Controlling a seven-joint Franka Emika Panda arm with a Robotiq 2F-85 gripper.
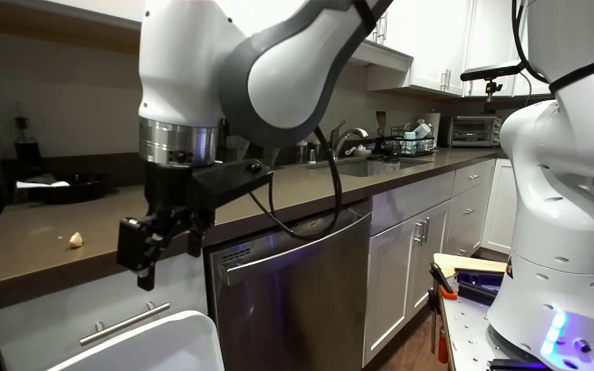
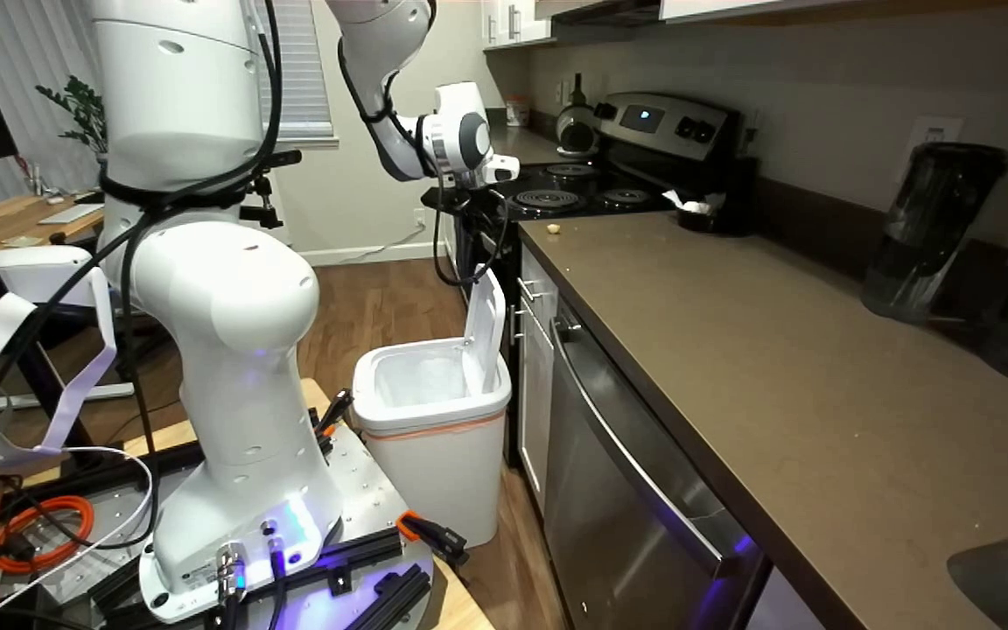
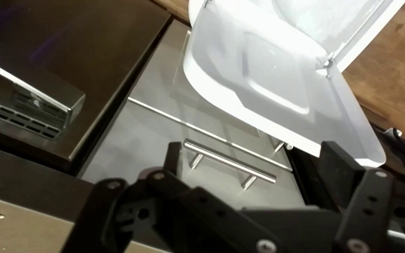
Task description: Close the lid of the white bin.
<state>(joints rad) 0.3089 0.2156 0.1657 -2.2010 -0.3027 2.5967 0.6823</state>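
The white bin (image 2: 434, 472) stands on the floor beside the counter. Its lid (image 2: 488, 324) is up, nearly upright, on the counter side. The lid also shows at the bottom of an exterior view (image 1: 173, 345), where only its upper part is in frame. In the wrist view the lid (image 3: 276, 77) shows its inner face, with hinges near the bin's rim (image 3: 371, 38). My gripper (image 1: 170, 260) is open and empty, above the lid's upper edge in that exterior view. In the wrist view my gripper (image 3: 257, 165) has its right finger overlapping the lid's edge; contact cannot be told.
The drawer with a silver bar handle (image 3: 229, 161) lies behind the lid. The dishwasher (image 1: 292, 293) is beside it. The counter (image 2: 696, 332) edge runs alongside, with a small pale object (image 1: 76, 240) on it. The stove (image 2: 548, 197) stands past the counter's end.
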